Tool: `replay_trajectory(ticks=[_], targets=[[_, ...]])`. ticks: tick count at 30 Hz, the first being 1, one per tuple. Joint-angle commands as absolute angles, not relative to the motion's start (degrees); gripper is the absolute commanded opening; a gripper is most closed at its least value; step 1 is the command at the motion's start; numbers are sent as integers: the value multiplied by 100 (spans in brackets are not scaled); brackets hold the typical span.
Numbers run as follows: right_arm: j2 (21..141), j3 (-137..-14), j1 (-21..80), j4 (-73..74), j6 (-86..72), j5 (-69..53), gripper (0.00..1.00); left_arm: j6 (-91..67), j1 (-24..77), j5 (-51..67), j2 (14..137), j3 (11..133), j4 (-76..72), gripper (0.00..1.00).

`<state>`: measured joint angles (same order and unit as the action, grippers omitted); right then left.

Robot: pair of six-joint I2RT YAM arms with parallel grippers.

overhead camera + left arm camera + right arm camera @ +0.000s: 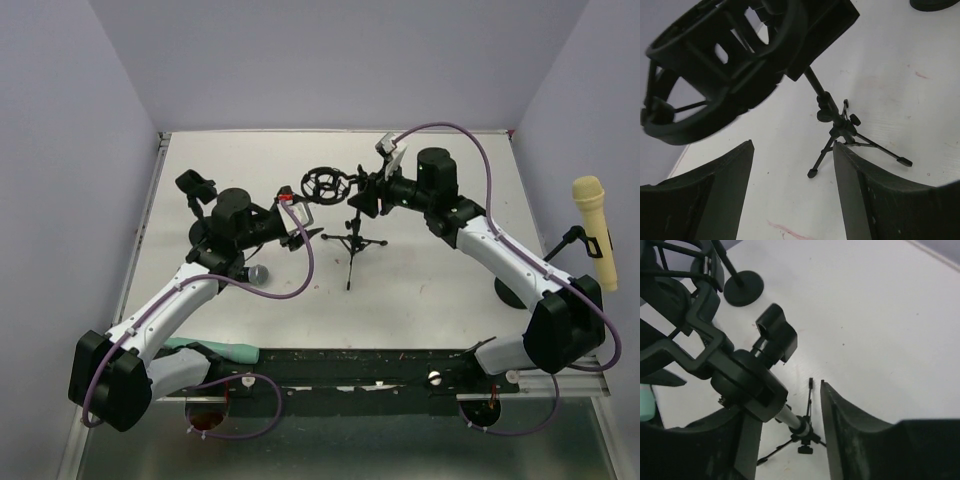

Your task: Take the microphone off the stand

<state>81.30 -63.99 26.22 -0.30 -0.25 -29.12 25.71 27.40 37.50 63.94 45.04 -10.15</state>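
Arms reach in from the near edge of the desk (430, 290) in the top view and meet at a small tripod stand (351, 243) near its middle. The stand's ring-shaped shock mount (325, 182) looks empty. A silver-headed microphone (257, 273) lies on the desk, partly hidden under the left forearm, left of the stand. A yellow microphone (593, 232) sits upright on a second, round-based stand (512, 292) at the right edge. The left gripper (303, 222) hangs just left of the tripod, and the right gripper (362, 195) is at the stand's upper joint. In the left wrist view the left gripper (792, 150) is released, its fingers spread with only bare desk between them. The shock mount (715, 75) is above and the stand (837, 125) beyond. In the right wrist view the right gripper (787, 405) stands parted around the stand's swivel joint (747, 380). Desk shows between the joint and one finger (840, 420), so nothing is clamped.
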Motion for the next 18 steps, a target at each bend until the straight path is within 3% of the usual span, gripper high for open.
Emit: replay_trajectory(ticks=[1,4,10,13,16,17,18], targets=[[8226,-6696,2645,588,368,-3329,64,2751,2751,3586,6311,4535,-854,72],[8376,-7013,2628,931,842,-3620,70,2786,2751,3656,6258,4623,-476,72],[8621,-7338,2637,1045,1573,-4261,66,2856,2751,3841,6082,4474,-387,73],[8762,-7462,2628,1117,1539,-4491,50,2839,2751,3990,6082,4404,-526,73],[8684,-7226,2628,757,951,-4307,9,2787,2795,4175,6161,4167,-1061,73],[8631,-7138,2628,660,740,-4185,1,2743,2847,4123,6205,4079,-1394,73],[8587,-7067,2637,555,529,-4036,1,2699,2909,4018,6283,3956,-1667,73]])
